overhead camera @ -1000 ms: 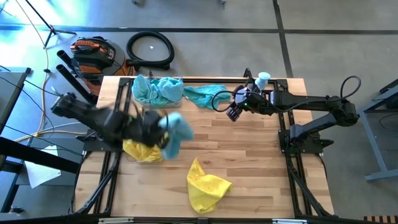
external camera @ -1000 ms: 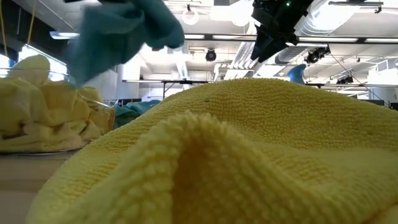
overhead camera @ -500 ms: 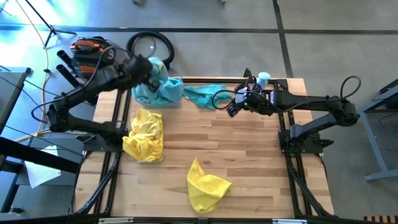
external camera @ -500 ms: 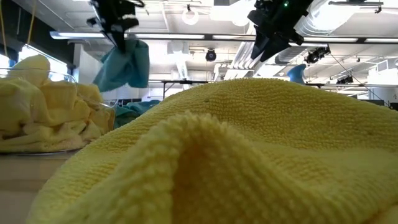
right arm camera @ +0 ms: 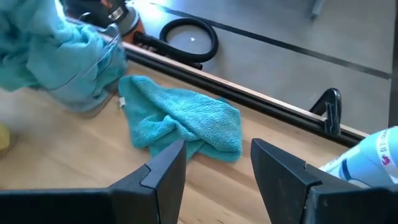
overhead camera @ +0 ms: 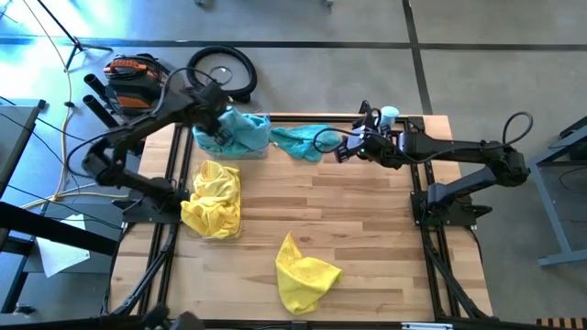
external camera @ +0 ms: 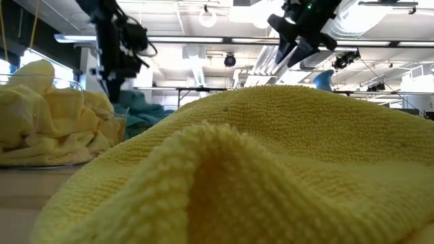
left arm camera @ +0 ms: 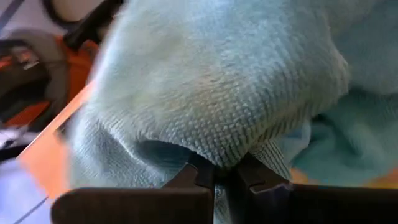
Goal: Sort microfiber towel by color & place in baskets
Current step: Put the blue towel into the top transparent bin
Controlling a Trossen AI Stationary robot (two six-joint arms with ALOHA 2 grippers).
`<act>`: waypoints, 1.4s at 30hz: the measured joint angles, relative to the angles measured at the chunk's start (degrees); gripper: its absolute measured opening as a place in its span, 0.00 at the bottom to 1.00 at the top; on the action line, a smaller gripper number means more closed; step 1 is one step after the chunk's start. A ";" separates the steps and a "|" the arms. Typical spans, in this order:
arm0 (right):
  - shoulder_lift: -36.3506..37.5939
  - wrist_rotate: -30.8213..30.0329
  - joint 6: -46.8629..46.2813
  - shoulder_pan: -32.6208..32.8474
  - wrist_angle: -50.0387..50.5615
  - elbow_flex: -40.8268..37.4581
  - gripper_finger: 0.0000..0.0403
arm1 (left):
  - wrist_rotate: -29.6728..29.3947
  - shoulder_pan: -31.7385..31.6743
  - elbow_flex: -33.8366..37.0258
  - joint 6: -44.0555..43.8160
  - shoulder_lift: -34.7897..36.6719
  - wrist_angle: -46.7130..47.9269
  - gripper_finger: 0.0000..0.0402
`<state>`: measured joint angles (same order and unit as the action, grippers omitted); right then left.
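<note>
Towels, teal: a heap (overhead camera: 240,133) fills the clear basket (overhead camera: 263,149) at the table's far edge; one loose teal towel (overhead camera: 301,140) lies on the wood just beside that basket.
Towels, yellow: a pile (overhead camera: 214,200) sits in the second basket (overhead camera: 231,235) near the left side; one loose yellow towel (overhead camera: 303,273) lies at the near edge, well apart from both.
Left gripper (overhead camera: 210,127): over the teal basket, fingers (left arm camera: 198,177) clenched on a teal towel (left arm camera: 224,81).
Right gripper (overhead camera: 344,152): hovering near the loose teal towel, fingers (right arm camera: 168,168) spread, grasping nothing.
Bottle (overhead camera: 389,116): white and blue, at the far right corner.
</note>
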<state>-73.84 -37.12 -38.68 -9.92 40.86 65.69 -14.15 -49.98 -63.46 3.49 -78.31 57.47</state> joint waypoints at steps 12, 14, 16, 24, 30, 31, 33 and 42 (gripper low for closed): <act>0.00 -0.15 -3.54 -1.74 0.00 0.00 0.44 | 2.96 -1.09 0.82 -1.74 -19.79 -5.64 0.02; 0.00 -0.15 -3.54 -1.74 0.00 0.00 0.44 | 2.90 -1.07 0.74 -1.96 -21.44 -6.42 0.04; 0.00 -0.17 -3.70 -1.74 0.00 0.00 0.44 | 3.58 -1.07 0.74 -2.43 -22.35 -7.23 0.07; 0.00 -0.20 -4.84 -1.74 0.02 0.00 0.44 | 3.93 -1.27 0.87 -3.02 -21.36 -8.29 0.22; 0.00 -0.22 -4.37 -1.74 0.04 0.00 0.44 | 2.18 -1.31 -2.11 -4.73 -17.54 -4.59 0.29; 0.00 -0.22 -3.97 -1.74 0.04 0.00 0.44 | 2.10 -1.31 -2.85 -5.33 -16.65 -3.83 0.29; 0.00 -0.23 -2.97 -1.74 0.13 0.00 0.44 | 2.00 -1.31 -4.25 -7.05 -14.71 -1.93 0.29; 0.00 -0.28 3.02 -4.37 0.94 0.00 0.44 | 2.18 -0.81 -7.21 -15.64 -3.34 1.15 0.29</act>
<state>-73.84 -37.41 -35.66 -14.28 41.80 65.69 -11.97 -50.79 -70.67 -12.15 -81.65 58.62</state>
